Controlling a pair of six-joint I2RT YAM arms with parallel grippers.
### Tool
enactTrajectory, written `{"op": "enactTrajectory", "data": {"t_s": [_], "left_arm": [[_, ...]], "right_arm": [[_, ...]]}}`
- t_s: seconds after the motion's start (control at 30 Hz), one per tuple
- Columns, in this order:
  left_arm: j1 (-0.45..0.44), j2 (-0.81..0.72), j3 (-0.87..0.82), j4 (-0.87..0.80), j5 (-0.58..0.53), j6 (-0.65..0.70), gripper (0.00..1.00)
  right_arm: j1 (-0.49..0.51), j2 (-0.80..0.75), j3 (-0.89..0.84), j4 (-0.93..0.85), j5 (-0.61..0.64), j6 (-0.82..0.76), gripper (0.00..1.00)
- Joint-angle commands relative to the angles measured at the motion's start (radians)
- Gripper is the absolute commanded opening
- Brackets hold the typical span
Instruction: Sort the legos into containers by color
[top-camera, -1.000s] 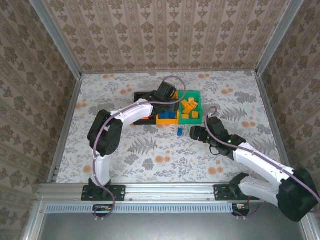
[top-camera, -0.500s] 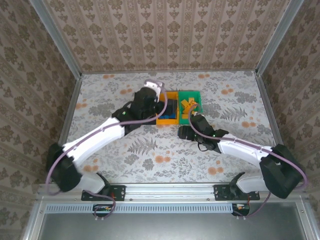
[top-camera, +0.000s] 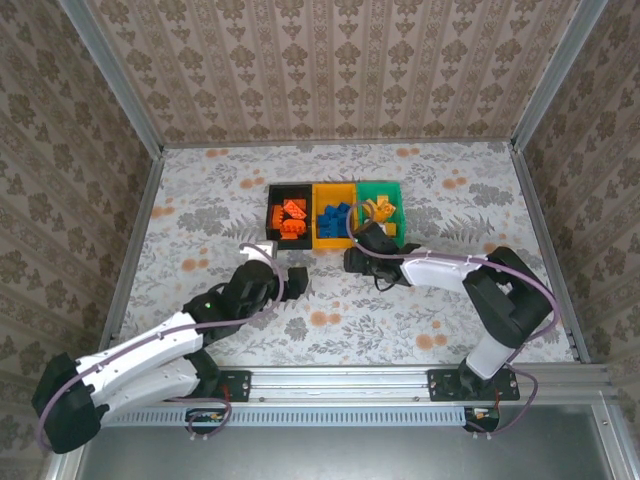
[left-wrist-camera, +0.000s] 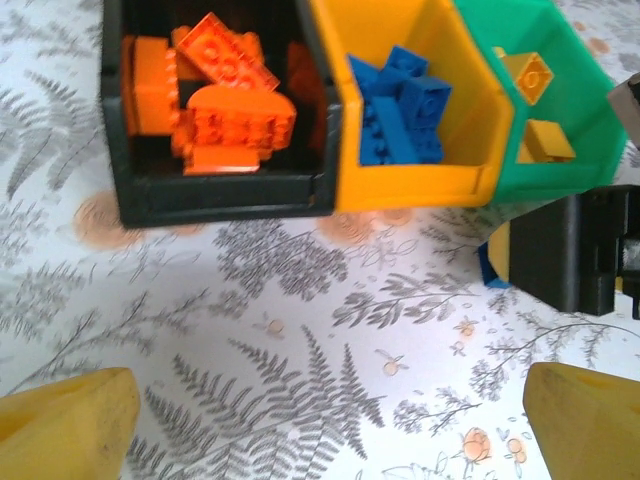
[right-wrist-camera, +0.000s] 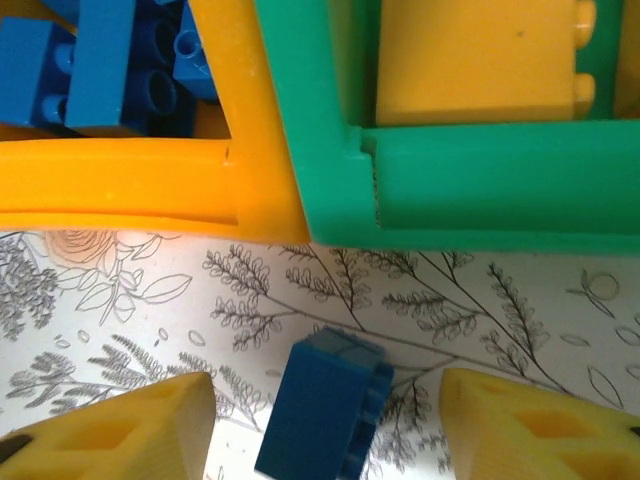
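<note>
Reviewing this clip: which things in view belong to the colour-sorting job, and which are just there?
Part of the job:
black bin with red-orange bricks
yellow-orange bin with blue bricks
green bin with yellow bricks
loose blue brick on the table, straddled by the open right pincer
left pincer, open and empty

Just there:
floral table cover
wallpapered walls
metal rail

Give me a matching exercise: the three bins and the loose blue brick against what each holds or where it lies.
Things:
1. black bin
2. yellow-orange bin
3. green bin
4. loose blue brick

Contents or place:
A. on the table, outside every bin
B. holds yellow bricks
C. holds red-orange bricks
D. holds blue bricks

Pairs: 1-C, 2-D, 3-B, 4-A
</note>
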Motion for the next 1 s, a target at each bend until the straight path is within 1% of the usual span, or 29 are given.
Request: {"op": "enactTrajectory", "data": {"t_s": [0.0, 0.13, 0.3, 0.4, 0.5, 0.6, 0.73, 0.97], "left_arm": [[-0.009, -0.035, -0.038, -0.024, -0.052, -0.107, 1.00], [-0.007, -0.050, -0.058, -0.068, -0.078, -0.141, 1.00], [-0.006, -0.068, -0.069, -0.094, -0.099, -0.148, 1.00], [-0.006, -0.084, -0.070, -0.115, -0.111, -0.146, 1.00], [-0.007, -0.107, -0.079, -0.137, -0.125, -0.149, 1.00], [-0.006, -0.131, -0.109, -0.137, -0.125, -0.166, 1.00], [-0.006, -0.159, -0.132, -0.138, -0.121, -0.182, 1.00], [-0.004, -0.220, -0.130, -0.205, -0.132, -0.187, 1.00]], "right_arm": [[0.005, 0.046, 0.050, -0.053, 0.048, 0.007, 0.53], [0.005, 0.061, 0.063, -0.086, 0.064, 0.002, 0.39], [0.005, 0.001, 0.031, -0.083, 0.059, -0.016, 0.26], [0.008, -0.074, 0.020, -0.107, 0.041, -0.040, 0.22], [0.019, -0.171, 0.018, -0.131, -0.005, -0.070, 0.22], [0.022, -0.200, 0.078, -0.159, -0.075, -0.085, 0.24], [0.022, -0.103, 0.212, -0.190, -0.066, -0.103, 0.26], [0.005, 0.157, 0.500, -0.236, 0.010, -0.130, 0.28]]}}
